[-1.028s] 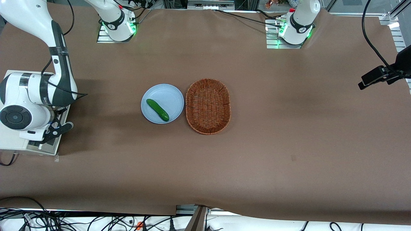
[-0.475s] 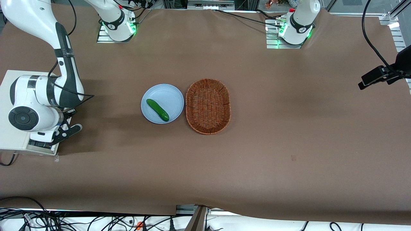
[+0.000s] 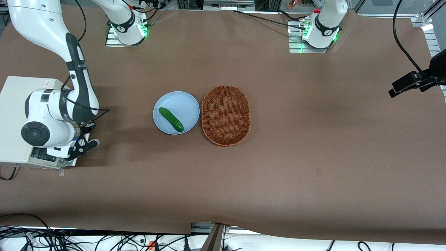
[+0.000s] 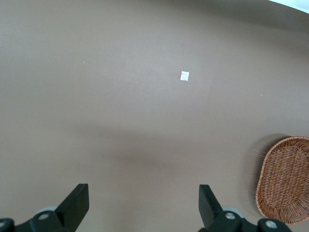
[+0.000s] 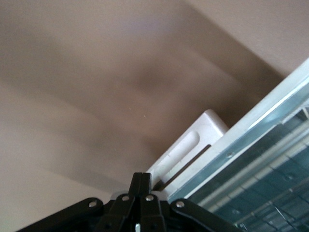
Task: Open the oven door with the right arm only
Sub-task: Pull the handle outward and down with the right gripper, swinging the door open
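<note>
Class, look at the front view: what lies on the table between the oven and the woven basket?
In the front view, a blue plate holding a cucumber lies between the oven and the basket. The gripper is at the oven.

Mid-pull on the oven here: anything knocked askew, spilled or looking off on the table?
Nothing stands out. The cucumber lies on the blue plate beside the basket, both upright. The gripper is at the oven door, fingers shut together, with the door's metal frame and glass showing.

The brown tabletop (image 3: 313, 139) has a matt, cloth-like cover. The glossy white plastic right arm (image 3: 52, 115) carries a matt black gripper (image 5: 141, 191), jaws pressed together at the oven door (image 5: 251, 159), which shows bare shiny metal frame and smooth glass. The oval basket (image 3: 225, 115) is rough woven wicker.
</note>
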